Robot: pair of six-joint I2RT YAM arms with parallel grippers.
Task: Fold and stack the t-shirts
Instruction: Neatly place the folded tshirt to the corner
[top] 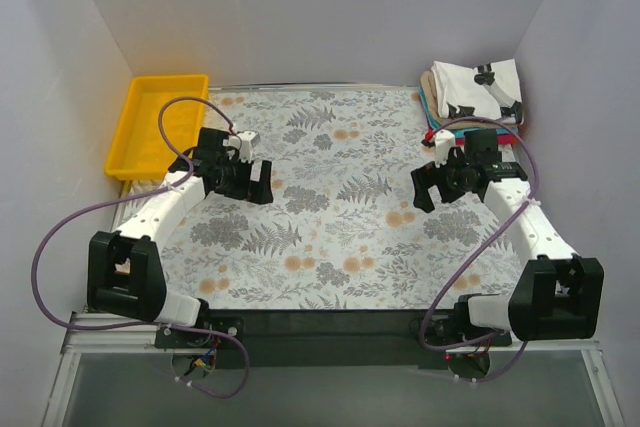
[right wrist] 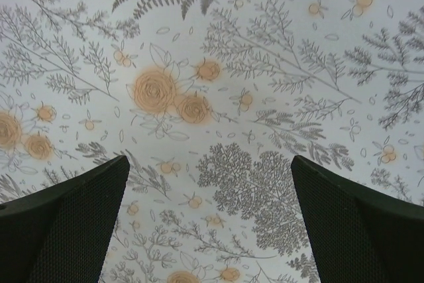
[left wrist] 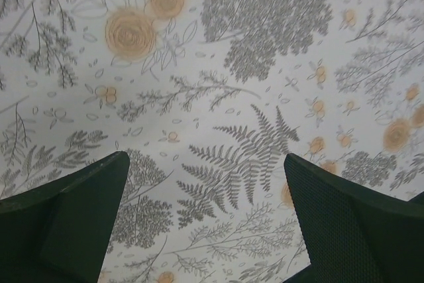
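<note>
Both spread wide, we see: left claw and right claw hang empty over the flowered cover, t-shirts stacked far right.

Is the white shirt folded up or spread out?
Folded. The white t-shirt lies as a small flat rectangle atop the pile of other shirts.
</note>
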